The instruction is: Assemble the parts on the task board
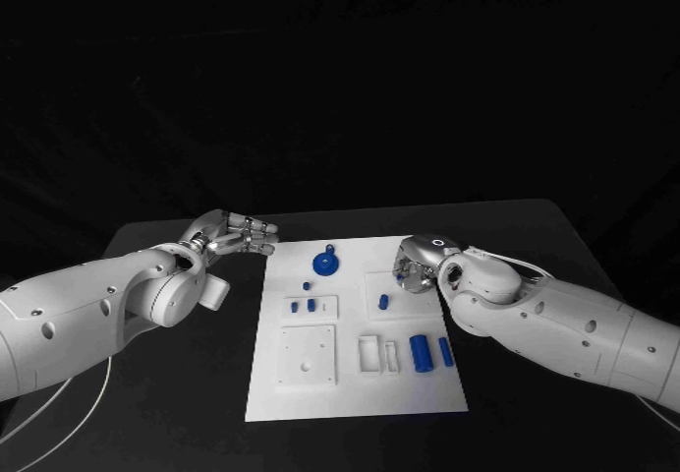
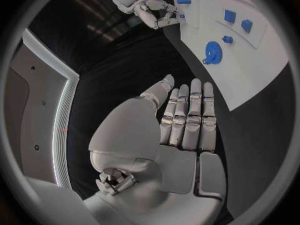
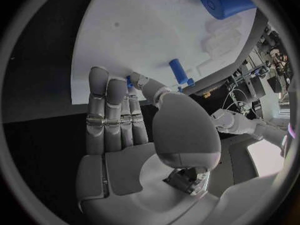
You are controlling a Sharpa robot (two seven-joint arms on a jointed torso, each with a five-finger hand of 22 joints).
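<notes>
White rectangular task board (image 1: 355,393) lies mid-table, small blue plastic parts spread across it.
Nearest us, two blue cylinders (image 1: 421,353); farther, our right hand (image 1: 416,265) pinches a small blue peg (image 3: 129,81) over the board. We should lower it squarely. Left hand (image 1: 227,236) hovers empty, fingers close together.
</notes>
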